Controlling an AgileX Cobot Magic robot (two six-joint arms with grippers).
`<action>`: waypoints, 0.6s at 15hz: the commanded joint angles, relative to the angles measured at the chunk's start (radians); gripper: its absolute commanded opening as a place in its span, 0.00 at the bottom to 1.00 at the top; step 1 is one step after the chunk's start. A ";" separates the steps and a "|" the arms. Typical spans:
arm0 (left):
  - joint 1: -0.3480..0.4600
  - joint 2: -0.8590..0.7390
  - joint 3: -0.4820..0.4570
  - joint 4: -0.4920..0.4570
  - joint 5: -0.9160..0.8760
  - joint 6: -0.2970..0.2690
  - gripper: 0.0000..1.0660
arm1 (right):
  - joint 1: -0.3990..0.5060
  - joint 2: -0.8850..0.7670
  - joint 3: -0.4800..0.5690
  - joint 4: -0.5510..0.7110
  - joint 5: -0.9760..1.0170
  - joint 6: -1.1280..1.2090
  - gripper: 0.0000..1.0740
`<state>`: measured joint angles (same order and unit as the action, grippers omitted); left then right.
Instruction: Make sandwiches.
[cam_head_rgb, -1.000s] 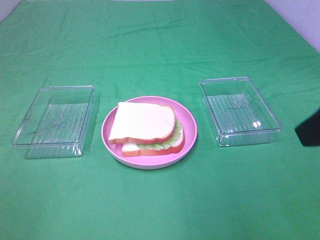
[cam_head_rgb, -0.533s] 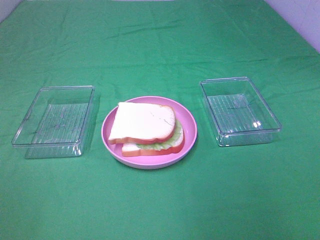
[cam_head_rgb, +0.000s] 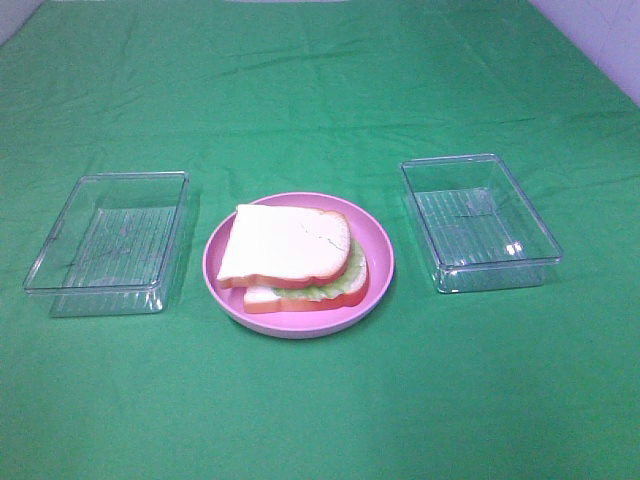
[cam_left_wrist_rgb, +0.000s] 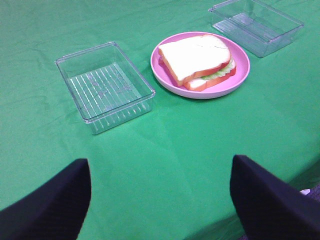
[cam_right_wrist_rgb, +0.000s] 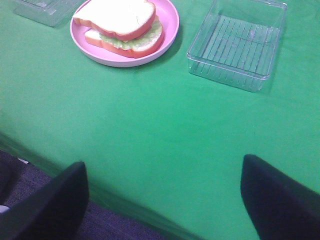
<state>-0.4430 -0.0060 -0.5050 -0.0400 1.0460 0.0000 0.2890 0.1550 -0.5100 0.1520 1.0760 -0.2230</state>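
Sandwich (cam_head_rgb: 295, 262) lies flat on the pink plate (cam_head_rgb: 382, 262), mid-table between two clear boxes. Top bread slice sits skewed over the bottom one: its straight white edge faces the left box, its rounded orange-red crust faces the right box, so the long axis runs roughly across the table, left to right. Pale green lettuce shows at the near right edge between the slices; other fillings cannot be made out. Left gripper (cam_left_wrist_rgb: 160, 200): jaws spread wide apart, holding nothing, touching nothing, hanging over bare green cloth (cam_head_rgb: 320, 90) at the table's near side, well apart from the plate. Only the two dark fingers (cam_left_wrist_rgb: 50, 205) show. Right gripper (cam_right_wrist_rgb: 162, 200): jaws likewise spread wide, empty, over the cloth's near edge, dark floor showing below; its fingers (cam_right_wrist_rgb: 277, 200) are clear of everything. Neither gripper appears in the high view. Left box (cam_head_rgb: 60, 275) is clear plastic with a ribbed floor, just beside the plate. Right box (cam_head_rgb: 545, 240) is the same kind, set a little further from the plate, angled slightly.
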 joint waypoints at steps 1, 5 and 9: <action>-0.003 -0.017 0.008 -0.003 -0.014 0.000 0.69 | -0.003 -0.001 0.006 0.000 -0.009 -0.008 0.71; 0.020 -0.017 0.008 -0.003 -0.014 0.000 0.69 | -0.050 -0.004 0.006 0.008 -0.009 -0.008 0.71; 0.240 -0.017 0.008 -0.003 -0.014 0.000 0.69 | -0.239 -0.062 0.006 0.007 -0.010 -0.008 0.71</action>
<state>-0.2080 -0.0060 -0.5050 -0.0400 1.0460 0.0000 0.0610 0.0990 -0.5070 0.1560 1.0730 -0.2230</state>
